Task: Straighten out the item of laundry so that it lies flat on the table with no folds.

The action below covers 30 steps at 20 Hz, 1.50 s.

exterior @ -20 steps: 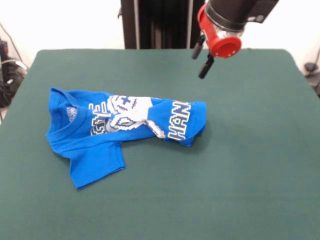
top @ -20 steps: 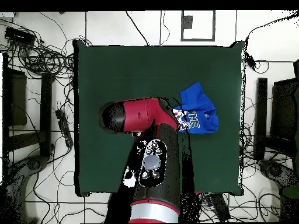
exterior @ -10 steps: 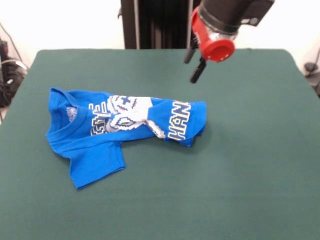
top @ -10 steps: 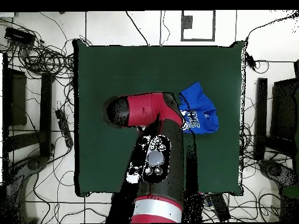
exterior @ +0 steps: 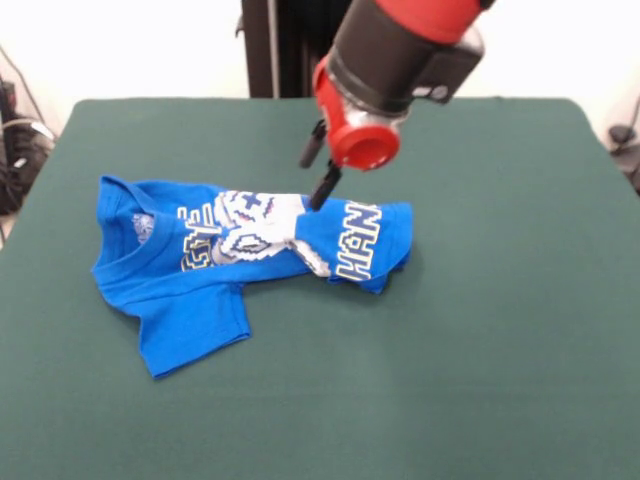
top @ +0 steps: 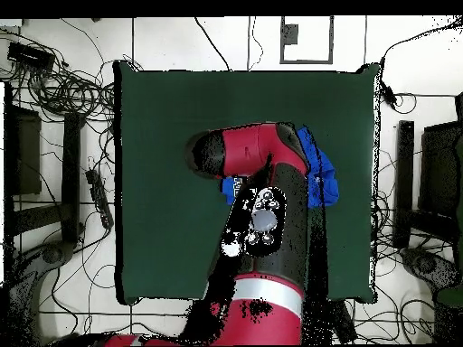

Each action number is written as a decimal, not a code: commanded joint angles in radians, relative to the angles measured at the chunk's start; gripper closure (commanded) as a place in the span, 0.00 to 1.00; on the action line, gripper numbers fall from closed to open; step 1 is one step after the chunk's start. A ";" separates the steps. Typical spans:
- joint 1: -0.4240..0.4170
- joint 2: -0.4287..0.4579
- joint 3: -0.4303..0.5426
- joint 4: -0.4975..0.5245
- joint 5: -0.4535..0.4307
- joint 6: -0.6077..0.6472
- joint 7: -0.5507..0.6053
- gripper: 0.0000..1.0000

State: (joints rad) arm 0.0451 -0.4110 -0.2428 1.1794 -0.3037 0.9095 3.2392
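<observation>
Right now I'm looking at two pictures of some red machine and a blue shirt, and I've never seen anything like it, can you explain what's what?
The red and black machine is a robot arm. At its tip is a hand with two thin black fingers, which look spread apart and hold nothing.

One picture is taken from across the table, looking down at a slant. The other looks straight down from above, so there the arm covers most of the shirt.

On the green table lies a small blue shirt with a white print and yellow-outlined letters. It is crumpled and folded over itself, not flat. The hand hangs just above the shirt's folded right end; I cannot tell whether a fingertip touches the cloth.

Around the table, the view from above shows cables on the floor.
</observation>
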 commanded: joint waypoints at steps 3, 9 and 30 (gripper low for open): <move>0.002 0.151 0.046 -0.089 -0.063 -0.026 -0.068 0.00; -0.010 0.187 0.021 -0.115 -0.072 -0.006 -0.044 0.00; -0.093 0.219 -0.022 -0.149 -0.132 -0.068 -0.110 0.00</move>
State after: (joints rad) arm -0.0216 -0.1913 -0.3109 1.0480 -0.4066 0.9090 3.2392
